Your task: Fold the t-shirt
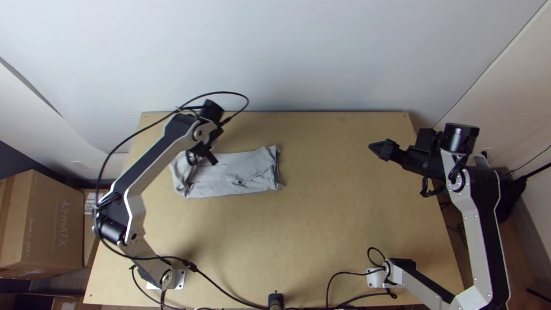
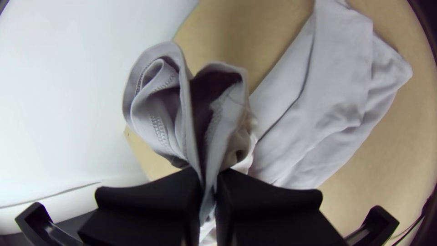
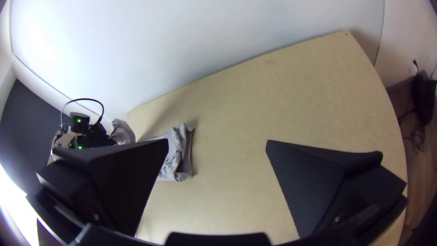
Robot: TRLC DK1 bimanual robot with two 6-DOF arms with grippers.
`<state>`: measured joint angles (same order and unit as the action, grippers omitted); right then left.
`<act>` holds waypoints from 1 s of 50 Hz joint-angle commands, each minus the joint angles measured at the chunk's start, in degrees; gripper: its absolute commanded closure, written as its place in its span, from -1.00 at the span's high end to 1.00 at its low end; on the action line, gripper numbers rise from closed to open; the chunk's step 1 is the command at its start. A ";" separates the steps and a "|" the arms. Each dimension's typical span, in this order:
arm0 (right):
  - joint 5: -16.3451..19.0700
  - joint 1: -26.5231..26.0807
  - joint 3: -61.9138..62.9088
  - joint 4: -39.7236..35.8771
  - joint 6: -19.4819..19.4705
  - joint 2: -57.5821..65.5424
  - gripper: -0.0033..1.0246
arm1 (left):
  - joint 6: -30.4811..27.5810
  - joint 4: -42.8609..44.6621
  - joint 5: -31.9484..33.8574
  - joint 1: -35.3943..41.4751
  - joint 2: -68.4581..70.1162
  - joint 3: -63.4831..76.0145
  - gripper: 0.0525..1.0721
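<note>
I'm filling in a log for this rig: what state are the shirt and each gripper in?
T-shirt: folded into a long, wrinkled strip on the table, with one end raised.
Left gripper: shut on that raised end.
Right gripper: open wide, holding nothing.

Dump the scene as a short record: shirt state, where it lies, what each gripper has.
t-shirt: folded into a long strip, wrinkled, one end lifted
location: left half of table, as the top view shows it
left gripper: shut on the lifted end
right gripper: open, holding nothing, over the table's right side
</note>
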<state>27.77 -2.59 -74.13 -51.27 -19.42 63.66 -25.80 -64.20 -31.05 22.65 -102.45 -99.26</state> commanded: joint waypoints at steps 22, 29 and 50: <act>0.18 -1.28 5.84 0.38 0.35 -5.30 0.92 | 15.69 -11.91 -2.35 14.87 -20.68 -22.55 -0.95; 0.18 -0.93 8.21 0.99 0.35 -6.27 0.92 | 16.75 -12.44 -2.35 17.77 -23.67 -25.01 -0.95; 0.27 -0.31 12.43 2.75 0.26 -6.53 0.92 | 14.55 -6.28 -0.77 25.07 -26.74 -29.06 0.82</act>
<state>27.83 -3.40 -64.03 -49.50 -19.42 57.87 -9.76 -74.56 -33.58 44.93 -130.13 -125.91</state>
